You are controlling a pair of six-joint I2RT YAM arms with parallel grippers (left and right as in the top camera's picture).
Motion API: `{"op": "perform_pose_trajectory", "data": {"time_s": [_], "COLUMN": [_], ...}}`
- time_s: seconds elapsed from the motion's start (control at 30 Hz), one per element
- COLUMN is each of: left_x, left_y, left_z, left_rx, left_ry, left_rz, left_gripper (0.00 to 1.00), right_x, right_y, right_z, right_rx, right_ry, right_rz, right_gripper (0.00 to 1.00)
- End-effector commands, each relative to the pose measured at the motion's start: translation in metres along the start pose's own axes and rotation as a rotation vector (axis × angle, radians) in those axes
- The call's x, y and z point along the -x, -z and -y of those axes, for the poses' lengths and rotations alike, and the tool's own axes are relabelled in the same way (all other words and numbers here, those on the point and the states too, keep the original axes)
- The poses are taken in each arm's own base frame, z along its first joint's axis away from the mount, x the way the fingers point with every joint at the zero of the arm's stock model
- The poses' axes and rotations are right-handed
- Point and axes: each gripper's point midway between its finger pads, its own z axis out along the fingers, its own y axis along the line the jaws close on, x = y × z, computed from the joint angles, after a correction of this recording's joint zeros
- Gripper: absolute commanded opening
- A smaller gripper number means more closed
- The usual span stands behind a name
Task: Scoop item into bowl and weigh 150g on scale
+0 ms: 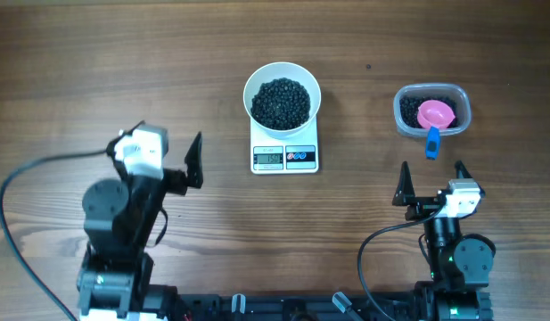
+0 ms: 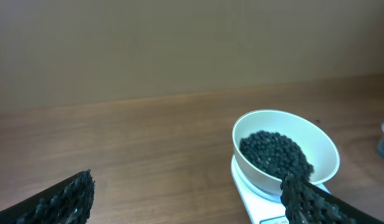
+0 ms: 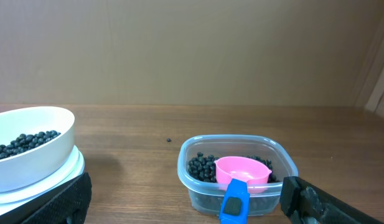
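left arm (image 1: 123, 214): black rounded joints, white wrist block (image 1: 143, 148), black cable (image 1: 25, 178) looping off left. right arm (image 1: 457, 254): black, smaller white wrist block, black cable curling near base. left gripper (image 2: 187, 186), right gripper (image 1: 432, 168): black fingers, ridged pads (image 2: 70, 198).

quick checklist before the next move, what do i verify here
1. bowl seated on scale: ok
2. beads in bowl: ok
3. display shows the target weight: cannot tell, digits too small
4. pink scoop resting in tub: ok
5. left claw open, empty, clear of bowl: ok
6. right claw open, empty, short of tub: ok
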Motion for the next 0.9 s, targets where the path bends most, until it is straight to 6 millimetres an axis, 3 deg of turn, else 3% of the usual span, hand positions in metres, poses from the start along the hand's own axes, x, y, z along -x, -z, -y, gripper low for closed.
{"op": "perform_pose_trajectory", "data": {"time_s": [0.0, 0.3, 0.87], "left_x": [-0.016, -0.041, -0.078], "left_y": [0.013, 0.031, 0.032], "left_z": [-0.008, -0.015, -0.018], "left_rx": [0.042, 0.097, 0.127], "left_ry": [0.032, 0.034, 0.036], "left_rz": [0.043, 0.112, 0.103], "left_gripper": [1.00, 1.00, 1.00], "right_x": [0.004, 0.004, 0.004], "right_y": [0.001, 0.001, 0.001], "right_z": [-0.005, -0.005, -0.005], "right_rx": [0.025, 0.025, 0.025], "right_ry": [0.017, 0.018, 0.017], "right_rz": [0.017, 0.017, 0.017], "right_gripper": [1.00, 1.00, 1.00]}}
